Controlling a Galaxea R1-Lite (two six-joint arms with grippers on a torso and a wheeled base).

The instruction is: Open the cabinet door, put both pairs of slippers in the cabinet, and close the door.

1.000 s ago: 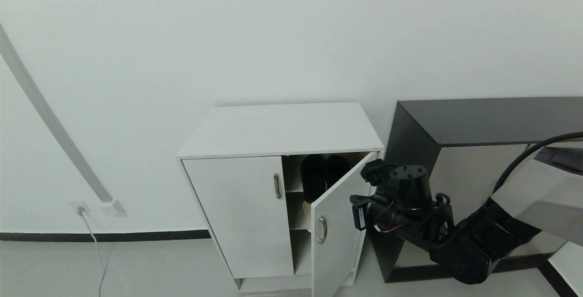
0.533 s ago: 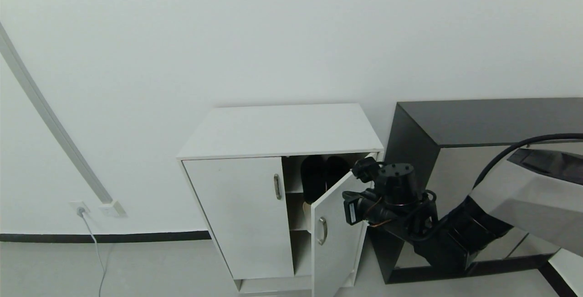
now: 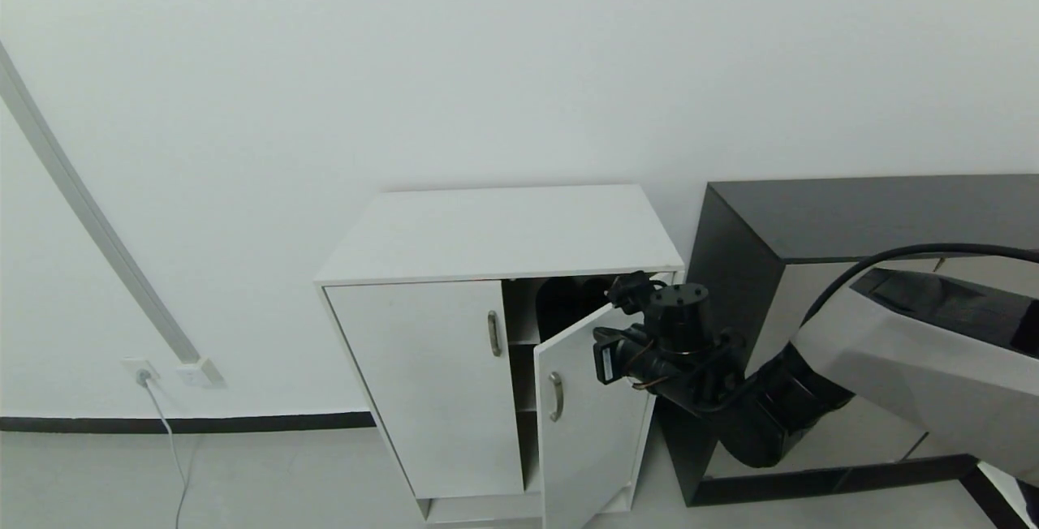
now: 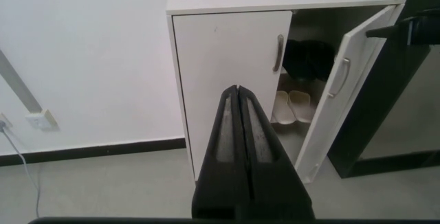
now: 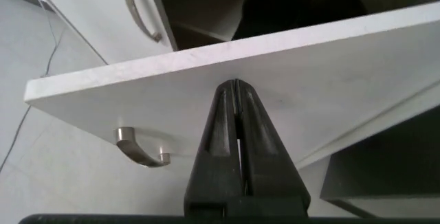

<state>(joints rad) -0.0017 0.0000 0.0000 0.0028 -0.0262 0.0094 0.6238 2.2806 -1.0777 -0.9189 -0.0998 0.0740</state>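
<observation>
No text, label, number or sign is showing clearly enough to be read on the cabinet (image 3: 503,233) or the wall (image 3: 519,66).
</observation>
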